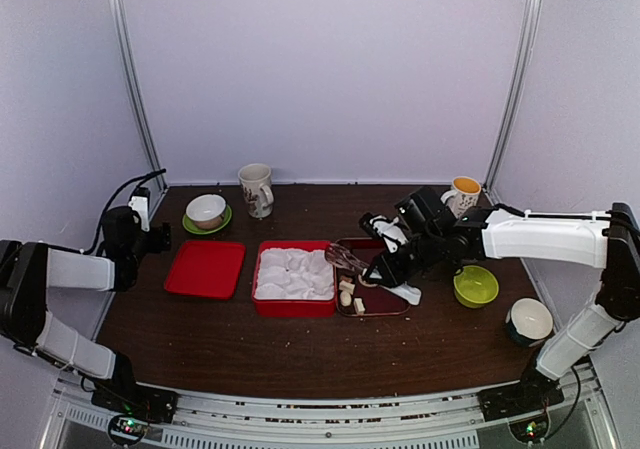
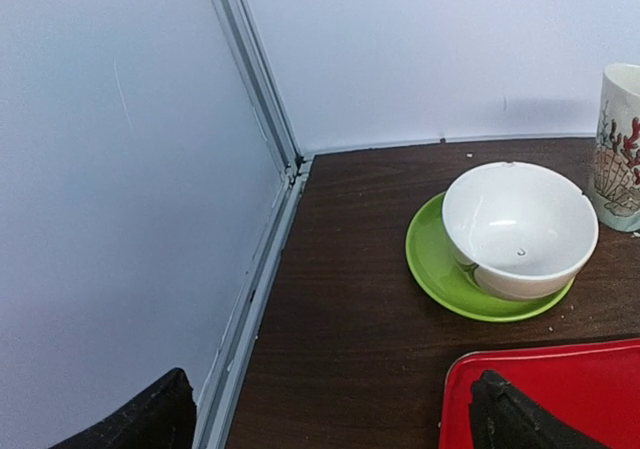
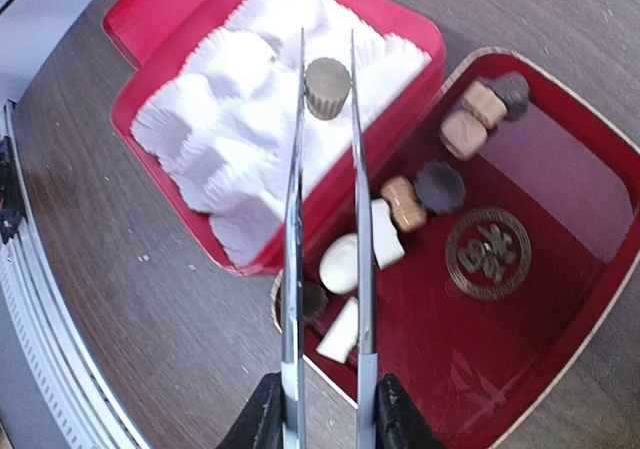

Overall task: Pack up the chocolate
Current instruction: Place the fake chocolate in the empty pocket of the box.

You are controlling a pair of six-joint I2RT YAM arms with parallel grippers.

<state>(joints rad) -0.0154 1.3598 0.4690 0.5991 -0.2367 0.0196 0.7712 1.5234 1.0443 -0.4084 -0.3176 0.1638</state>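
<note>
At far left, left gripper (image 2: 330, 384) hovering by a corner of the red lid (image 1: 205, 268), fingers spread wide with nothing between. Just beyond, a white bowl (image 2: 518, 227) on a green saucer (image 2: 430, 269).

Further right, red box (image 1: 292, 308) with white moulded insert (image 3: 235, 119), the cups in view all bare. Over the insert, brown fluted piece (image 3: 327, 87) pinched at the tips of metal tongs (image 3: 293, 229). Next over, right against the box, red tray (image 3: 560, 219) with the other chocolate pieces (image 3: 403, 203): tan blocks, dark fluted rounds, cream and white bits, mostly bunched along the box-side edge. Right gripper (image 3: 330, 424) squeezed tight on the tong handles.

Probably light and rigid, yet smooth-sided, easily scuffed or squirted out sideways. Best taken across the flanks at mid-height, with a gentle squeeze only. Insert likely thin and springy, so better to lower straight into a cup than to drag.

Raised box wall and tray rim between source and goal: lift clear of both. Open table toward the near edge. At far right, lime bowl (image 1: 475, 285) and white cup (image 1: 529, 320) close by the right arm's elbow side.
</note>
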